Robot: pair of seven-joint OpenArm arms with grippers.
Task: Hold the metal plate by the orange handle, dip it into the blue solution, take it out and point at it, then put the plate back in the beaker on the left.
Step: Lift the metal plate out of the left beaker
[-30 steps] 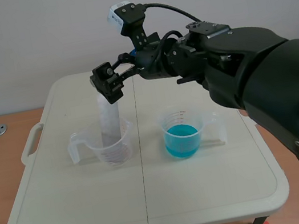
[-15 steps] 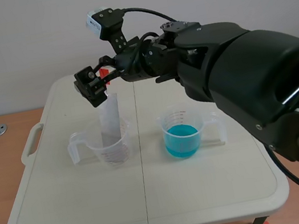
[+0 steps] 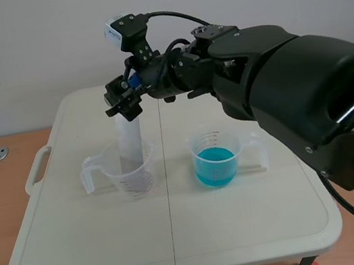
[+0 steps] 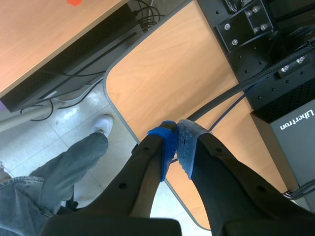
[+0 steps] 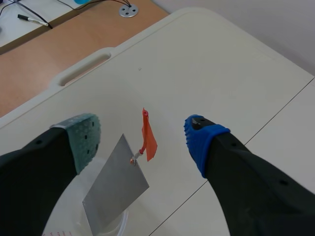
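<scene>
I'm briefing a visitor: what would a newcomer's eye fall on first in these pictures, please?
The big black right arm stretched across the table, its right gripper open around the orange handle of the metal plate standing in the left beaker. Next, the vivid blue solution in the right beaker.

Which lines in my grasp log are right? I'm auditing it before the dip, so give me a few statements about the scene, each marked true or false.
1. The right hand is shut on the orange handle. False: it is open, with one finger on each side of the handle and neither touching it.
2. The metal plate stands leaning in the left beaker. True.
3. The blue solution is in the same beaker as the plate. False: it is in the right beaker, which stands apart from the other.
4. The left hand is shut on nothing. True.
</scene>
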